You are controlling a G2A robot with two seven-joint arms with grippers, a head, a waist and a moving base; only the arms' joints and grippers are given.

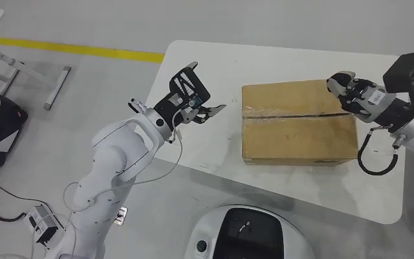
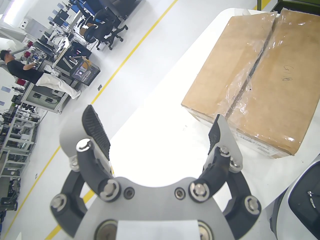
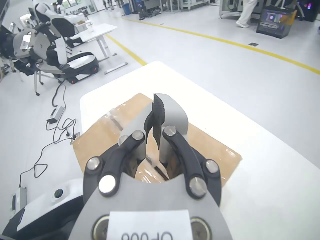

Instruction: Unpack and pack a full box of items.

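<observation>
Jaws spread wide, the left gripper (image 1: 207,87) hangs over the white table's (image 1: 213,61) edge, well apart from the taped cardboard box (image 1: 297,123) lying closed mid-table. The right gripper (image 1: 336,83), jaws pressed together, sits at a box corner. A yellow line (image 1: 77,48) crosses the grey floor (image 1: 97,84).

The left arm (image 1: 110,162) is all glossy white shells, with a thin pale cable (image 1: 176,155) looping off it. The left hand (image 1: 207,87) and right hand (image 1: 336,83) look alike: silver plates, black linkages, shiny screws (image 2: 111,188), ribbed black pads (image 2: 96,128). A thick black cable (image 1: 359,157) curls under the right wrist.
</observation>
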